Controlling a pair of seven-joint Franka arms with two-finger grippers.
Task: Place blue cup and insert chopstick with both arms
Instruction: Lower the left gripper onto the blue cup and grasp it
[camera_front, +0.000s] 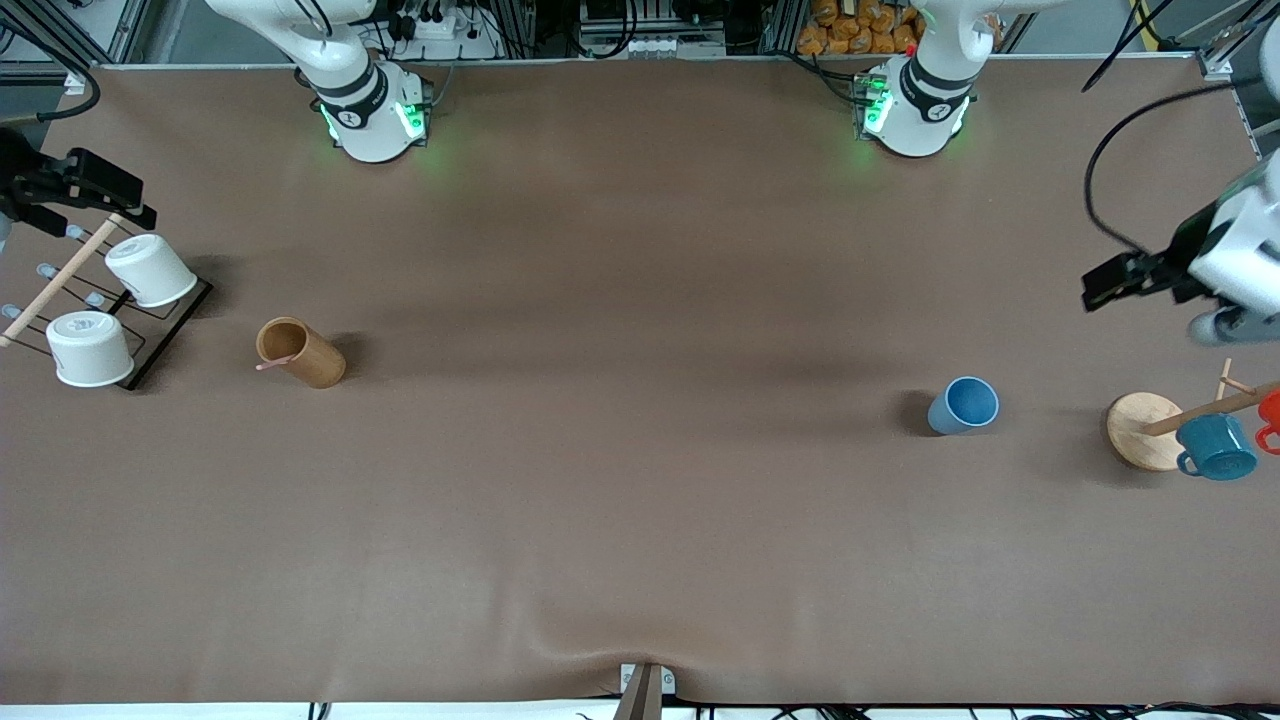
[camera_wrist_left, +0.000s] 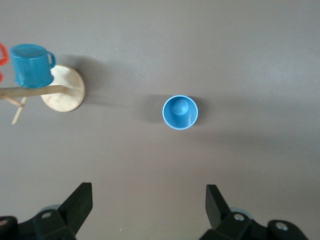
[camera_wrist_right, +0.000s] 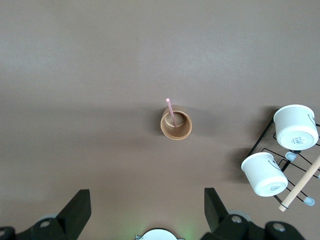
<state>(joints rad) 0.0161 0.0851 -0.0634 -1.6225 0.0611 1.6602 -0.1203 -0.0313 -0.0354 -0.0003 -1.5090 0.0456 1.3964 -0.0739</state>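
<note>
The blue cup (camera_front: 965, 405) stands upright on the table toward the left arm's end; it also shows in the left wrist view (camera_wrist_left: 180, 112). The pale-pink chopstick (camera_front: 275, 364) leans in the brown cylindrical holder (camera_front: 300, 352) toward the right arm's end, and both show in the right wrist view, the chopstick (camera_wrist_right: 170, 111) in the holder (camera_wrist_right: 176, 125). My left gripper (camera_front: 1100, 285) (camera_wrist_left: 148, 200) is open and empty, high over the table edge beside the mug tree. My right gripper (camera_front: 120, 195) (camera_wrist_right: 147, 202) is open and empty, high over the cup rack.
A mug tree with a round wooden base (camera_front: 1145, 430) holds a teal mug (camera_front: 1217, 447) and a red mug (camera_front: 1270, 415) beside the blue cup. A black wire rack (camera_front: 170, 330) with a wooden rod (camera_front: 60, 280) and two white cups (camera_front: 150, 270) (camera_front: 90, 348) stands beside the holder.
</note>
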